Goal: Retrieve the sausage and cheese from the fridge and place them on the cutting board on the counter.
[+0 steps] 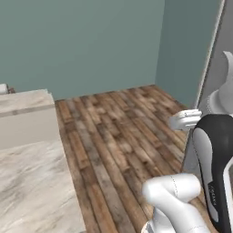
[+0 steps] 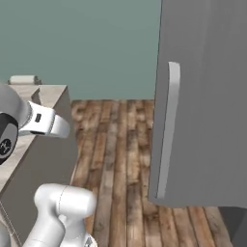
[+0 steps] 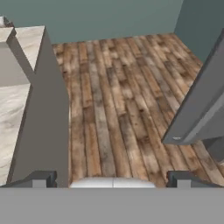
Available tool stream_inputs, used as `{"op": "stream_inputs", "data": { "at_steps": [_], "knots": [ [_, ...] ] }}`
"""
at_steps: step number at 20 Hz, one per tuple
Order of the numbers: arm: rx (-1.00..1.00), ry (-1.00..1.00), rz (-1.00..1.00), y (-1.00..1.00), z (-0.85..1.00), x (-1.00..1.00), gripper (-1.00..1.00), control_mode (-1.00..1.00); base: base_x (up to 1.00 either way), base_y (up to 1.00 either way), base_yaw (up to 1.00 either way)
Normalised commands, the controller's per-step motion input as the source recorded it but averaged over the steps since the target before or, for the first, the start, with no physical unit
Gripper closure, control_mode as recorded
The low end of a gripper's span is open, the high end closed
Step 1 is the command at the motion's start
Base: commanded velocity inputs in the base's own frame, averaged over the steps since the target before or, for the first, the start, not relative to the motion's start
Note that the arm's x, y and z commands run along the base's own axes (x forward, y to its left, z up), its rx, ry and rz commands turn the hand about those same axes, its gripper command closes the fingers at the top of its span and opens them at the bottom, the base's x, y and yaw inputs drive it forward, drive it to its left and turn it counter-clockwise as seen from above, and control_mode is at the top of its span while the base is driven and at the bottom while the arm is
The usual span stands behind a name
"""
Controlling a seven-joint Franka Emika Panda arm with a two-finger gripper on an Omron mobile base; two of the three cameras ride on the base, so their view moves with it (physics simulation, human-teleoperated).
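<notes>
Fridge point(image 3: 199, 103) door right of open hand point(image 3: 113, 178)

The end effector point(image 3: 112, 177) stands wide apart over a brown plank wooden floor point(image 3: 113, 96). The beige-grey marbled stone counter point(image 3: 13, 100) lies left; the grey fridge door point(image 3: 201, 105) juts in at right.

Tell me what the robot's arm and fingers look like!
The arm is made of smooth, rounded white shells with dark black parts at the joints, one edged in a thin white line. The gripper has two small, blocky dark-grey fingers. No cables show.
</notes>
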Motion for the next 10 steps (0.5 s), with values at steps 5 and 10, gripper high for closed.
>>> {"op": "stream_inputs", "data": {
  "at_steps": [5, 10],
  "knots": [
    [0.00, 0.00, 0.00, 0.00, 0.00, 0.00, -1.00, 1.00, 1.00, 0.04, 0.05],
    [0.00, 0.00, 0.00, 0.00, 0.00, 0.00, -1.00, 1.00, 1.00, 0.00, -0.03]
  ]
}}
